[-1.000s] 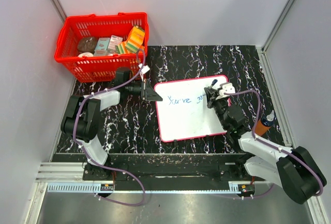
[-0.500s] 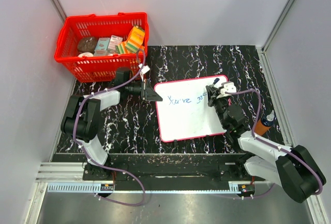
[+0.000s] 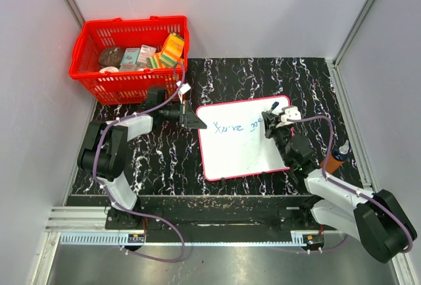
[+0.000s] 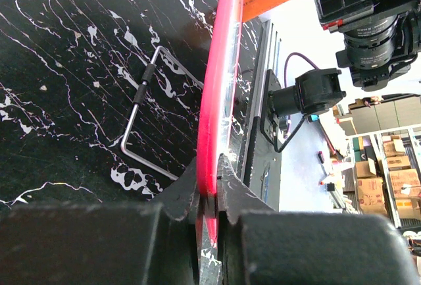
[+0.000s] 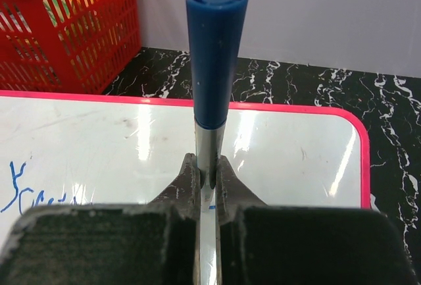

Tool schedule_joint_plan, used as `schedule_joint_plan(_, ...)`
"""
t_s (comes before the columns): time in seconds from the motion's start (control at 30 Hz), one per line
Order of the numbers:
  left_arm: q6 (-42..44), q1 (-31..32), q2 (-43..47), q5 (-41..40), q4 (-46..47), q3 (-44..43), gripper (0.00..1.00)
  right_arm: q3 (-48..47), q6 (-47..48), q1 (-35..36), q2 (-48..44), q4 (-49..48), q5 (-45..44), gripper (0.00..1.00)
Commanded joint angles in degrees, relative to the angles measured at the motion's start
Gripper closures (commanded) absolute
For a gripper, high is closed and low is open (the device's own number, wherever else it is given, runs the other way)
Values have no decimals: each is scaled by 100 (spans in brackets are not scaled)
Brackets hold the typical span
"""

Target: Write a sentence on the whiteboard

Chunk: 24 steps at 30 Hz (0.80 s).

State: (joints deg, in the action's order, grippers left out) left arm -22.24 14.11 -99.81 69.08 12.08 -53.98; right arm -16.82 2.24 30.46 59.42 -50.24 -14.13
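The whiteboard (image 3: 237, 156), white with a thin red frame, stands at a slant on the black marbled table. Blue handwriting, the sentence (image 3: 231, 128), runs across its upper half and ends beside the right arm. My left gripper (image 3: 197, 125) is shut on the board's left edge; the left wrist view shows the red frame (image 4: 214, 94) pinched between the fingers of that gripper (image 4: 207, 189). My right gripper (image 3: 269, 124) is shut on a blue-capped marker (image 5: 214, 61), held upright over the whiteboard (image 5: 296, 160). The marker's tip is hidden. A bit of blue writing (image 5: 23, 196) shows at the left.
A red basket (image 3: 95, 77) with packets stands at the back left. An orange bottle-like object (image 3: 335, 160) stands on the table right of the board. A bent metal wire (image 4: 141, 94) props up the board from behind. Grey walls enclose the table.
The right gripper with the marker shifted slightly right, then back, at the end of the writing. The left gripper has kept its hold on the board's edge.
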Motion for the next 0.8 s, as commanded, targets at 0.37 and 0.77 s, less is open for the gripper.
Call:
schedule_joint_plan(0.37, 967, 145, 32, -703, -91, 10, 100, 232, -189, -31, -387, 348, 192, 100)
schedule_joint_plan(0.77, 1002, 145, 32, -712, -135, -8, 100, 276, -286, -31, -598, 664, -256, 100)
